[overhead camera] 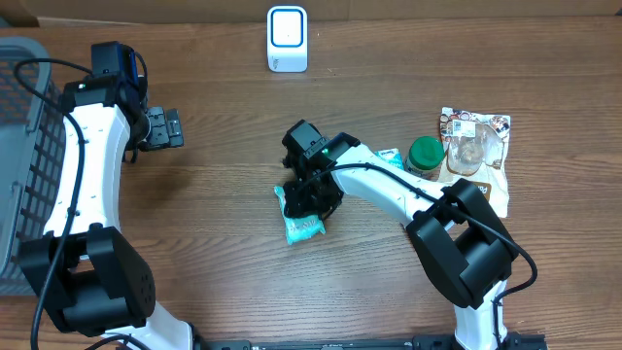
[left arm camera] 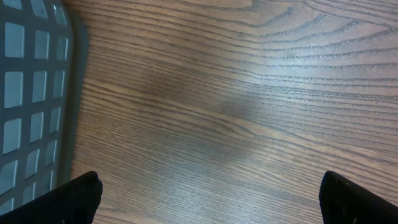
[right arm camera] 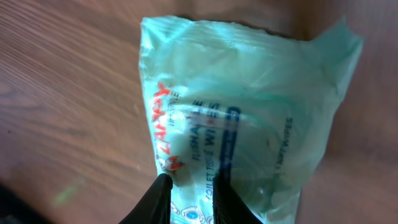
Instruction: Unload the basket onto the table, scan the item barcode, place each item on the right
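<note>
A pale green packet of wipes [overhead camera: 301,226] lies flat on the wooden table near the middle. My right gripper [overhead camera: 313,194] is down on its upper end. In the right wrist view the packet [right arm camera: 249,93] fills the middle of the frame, and the gripper [right arm camera: 189,186] has its two black fingertips a little apart, with a flat printed strip of the packet between them; the film there looks unpinched. The white scanner [overhead camera: 287,39] stands at the table's far edge, well away. My left gripper [overhead camera: 173,127] hovers wide open over bare wood at the left [left arm camera: 211,199], holding nothing.
A grey mesh basket [overhead camera: 19,146] stands at the left edge, its wall showing in the left wrist view [left arm camera: 31,93]. At the right lie a green-lidded jar [overhead camera: 425,156] and a clear snack bag [overhead camera: 474,146] beside another packet.
</note>
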